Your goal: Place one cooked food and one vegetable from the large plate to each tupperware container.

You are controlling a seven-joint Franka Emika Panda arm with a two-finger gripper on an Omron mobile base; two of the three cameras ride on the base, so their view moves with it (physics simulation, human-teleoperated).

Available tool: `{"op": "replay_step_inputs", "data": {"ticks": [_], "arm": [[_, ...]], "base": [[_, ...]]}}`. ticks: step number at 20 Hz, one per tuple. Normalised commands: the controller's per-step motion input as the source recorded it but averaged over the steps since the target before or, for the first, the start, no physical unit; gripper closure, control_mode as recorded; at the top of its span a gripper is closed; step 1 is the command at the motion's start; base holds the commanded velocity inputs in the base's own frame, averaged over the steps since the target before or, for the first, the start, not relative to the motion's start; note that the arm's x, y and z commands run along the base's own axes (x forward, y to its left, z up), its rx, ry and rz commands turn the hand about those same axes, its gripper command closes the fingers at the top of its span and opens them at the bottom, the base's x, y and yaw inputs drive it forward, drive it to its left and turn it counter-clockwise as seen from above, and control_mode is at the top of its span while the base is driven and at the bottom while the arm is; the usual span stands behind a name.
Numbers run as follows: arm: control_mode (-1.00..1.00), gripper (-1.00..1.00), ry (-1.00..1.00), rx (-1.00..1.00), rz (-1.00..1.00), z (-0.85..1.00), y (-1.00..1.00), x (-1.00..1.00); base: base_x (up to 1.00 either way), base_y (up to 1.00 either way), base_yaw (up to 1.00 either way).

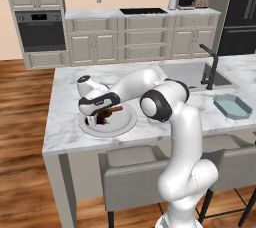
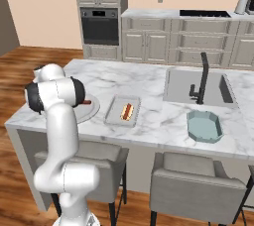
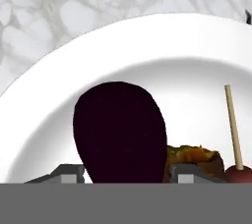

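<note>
Marble tabletop (image 1: 65, 117) carries everything we see. We find the large plate (image 1: 125, 123) near its front edge, at the left in the left base view, and our claw (image 1: 95, 120) is down on it. In the hand view the plate's white rim (image 3: 59, 61) curves across the marble, and a dark purple, egg-shaped vegetable (image 3: 120, 132) sits right between the two finger tips (image 3: 69, 174), which stand just beside its flanks. We cannot tell from the pictures whether the tips already press on it or are only close around it.

Just to the right of the purple vegetable lies a brownish-orange lump of cooked food (image 3: 194, 155), touching it or nearly so. Farther right a thin wooden skewer (image 3: 233, 125) runs up from a dark red piece (image 3: 239, 174) at the lower edge.

In the right base view the pale rectangular tupperware container (image 2: 122, 110) lies just beside the plate, on the side toward the sink (image 2: 191, 87). It holds a reddish sausage in a bun (image 2: 127, 111). The teal tupperware container (image 2: 204, 126) rests well apart from the plate, near the tabletop's front edge below the sink and its black faucet (image 2: 202, 79); we see nothing inside it. The left base view shows the same teal container (image 1: 232, 106) at the far right.
</note>
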Motion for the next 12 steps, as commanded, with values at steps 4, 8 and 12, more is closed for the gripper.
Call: {"op": "replay_step_inputs", "data": {"ticks": [4,8,12], "arm": [[-1.0,1.0,0.0,0.02,0.0,-0.26,0.0,-0.15],[-1.0,1.0,0.0,0.0,0.0,-0.12,0.0,-0.05],[-1.0,1.0,0.0,0.0,0.0,-0.03,0.0,-0.18]], "base": [[0.0,0.0,0.0],[0.0,0.0,0.0],[0.0,0.0,0.0]]}}
